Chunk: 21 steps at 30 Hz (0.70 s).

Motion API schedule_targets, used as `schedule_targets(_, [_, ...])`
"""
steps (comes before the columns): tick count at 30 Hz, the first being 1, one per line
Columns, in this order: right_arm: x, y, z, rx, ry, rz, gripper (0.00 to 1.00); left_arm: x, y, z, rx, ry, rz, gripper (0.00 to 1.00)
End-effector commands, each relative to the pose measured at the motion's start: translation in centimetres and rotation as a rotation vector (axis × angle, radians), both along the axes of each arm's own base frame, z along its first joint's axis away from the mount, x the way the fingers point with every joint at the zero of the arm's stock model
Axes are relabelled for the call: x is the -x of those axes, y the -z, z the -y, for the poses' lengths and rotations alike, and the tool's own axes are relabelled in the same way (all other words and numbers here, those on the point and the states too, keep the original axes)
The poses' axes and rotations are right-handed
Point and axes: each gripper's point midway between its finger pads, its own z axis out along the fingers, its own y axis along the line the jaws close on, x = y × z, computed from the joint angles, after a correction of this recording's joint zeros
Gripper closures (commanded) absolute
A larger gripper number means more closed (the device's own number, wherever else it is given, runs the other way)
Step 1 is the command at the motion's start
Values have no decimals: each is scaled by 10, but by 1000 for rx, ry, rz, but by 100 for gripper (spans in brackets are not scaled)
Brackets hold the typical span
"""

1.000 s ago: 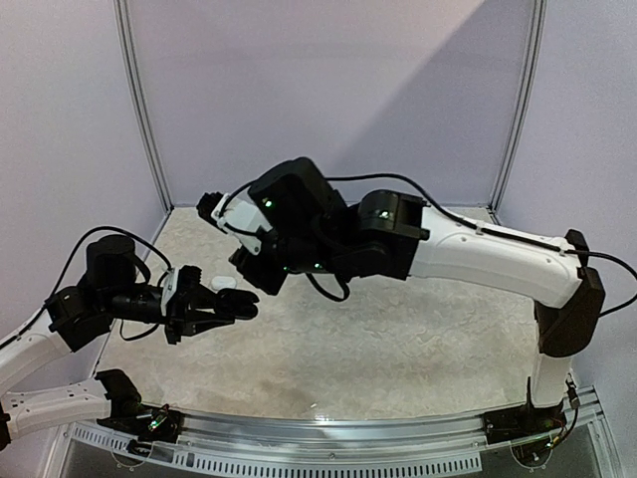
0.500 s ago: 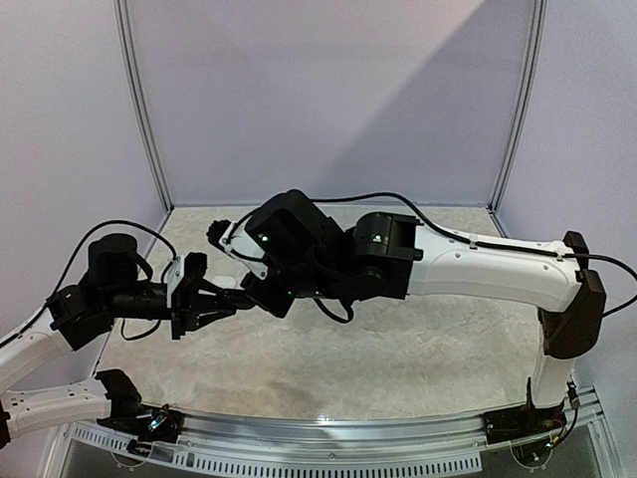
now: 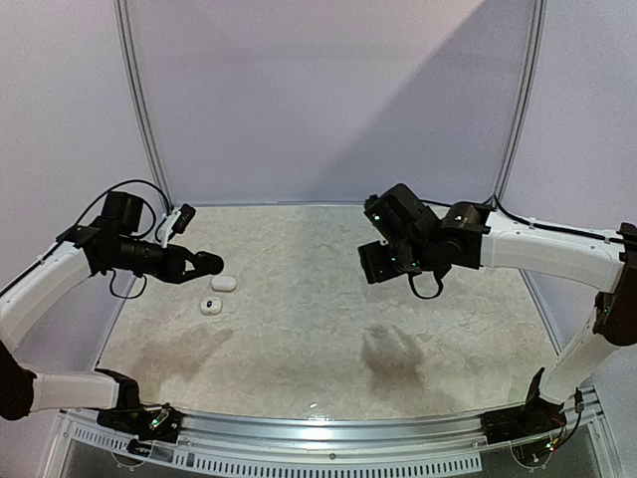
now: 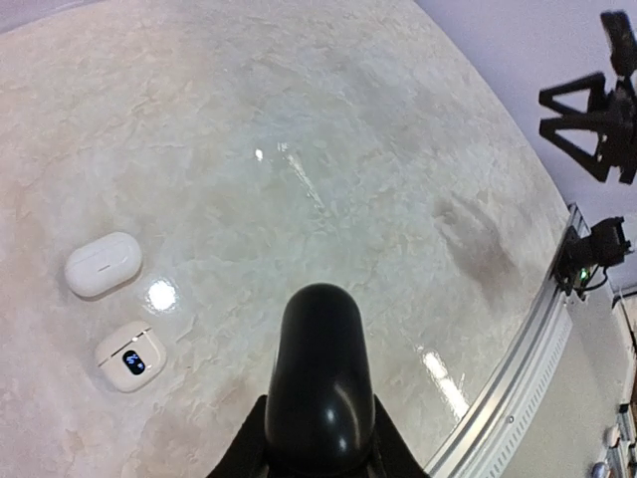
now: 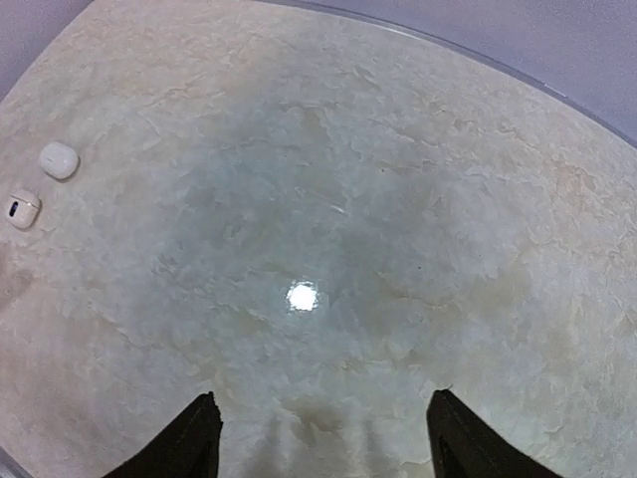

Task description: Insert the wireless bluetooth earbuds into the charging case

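Observation:
My left gripper [image 3: 199, 264] is shut on a black pebble-shaped charging case [image 4: 323, 383] and holds it above the left side of the table. Two white cases lie just right of and below it. One is a closed case [image 3: 224, 283], also in the left wrist view [image 4: 103, 264]. The other is a case with a small dark patch on top [image 3: 210, 306], also in the left wrist view [image 4: 129, 358]. My right gripper [image 3: 376, 267] is open and empty, high over the table's right half; its fingers [image 5: 194, 438] frame bare tabletop. No loose earbuds show in any view.
The two white cases also show far left in the right wrist view [image 5: 59, 159] [image 5: 22, 209]. A metal rail [image 3: 318, 438] runs along the table's near edge. Purple walls and two metal posts [image 3: 139, 100] close in the back and sides.
The two arms, close together over the left middle before, have drawn apart. The left gripper swung back left with the black case; the right arm pulled away right. The two white cases now show.

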Motion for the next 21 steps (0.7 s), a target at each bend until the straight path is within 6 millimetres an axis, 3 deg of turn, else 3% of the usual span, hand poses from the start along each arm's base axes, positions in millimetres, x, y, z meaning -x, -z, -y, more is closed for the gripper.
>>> schedule_targets(1, [4, 19, 41, -110, 167, -79, 16, -8, -19, -18, 38, -69, -85, 100])
schedule_targets(3, [4, 28, 55, -124, 212, -94, 2, -26, -12, -35, 57, -158, -166, 100])
schedule_targets(7, [4, 37, 76, -131, 274, -111, 1, -52, 20, -63, 77, -294, -379, 100])
schedule_targets(10, [5, 42, 83, -116, 294, -112, 1, -64, 55, -80, 83, -392, -511, 100])
schedule_targets(15, [9, 49, 86, -109, 295, -130, 1, -93, 94, -115, 81, -519, -561, 100])
schedule_targets(21, [11, 51, 86, -138, 300, -132, 1, -92, 143, -114, 82, -515, -699, 100])
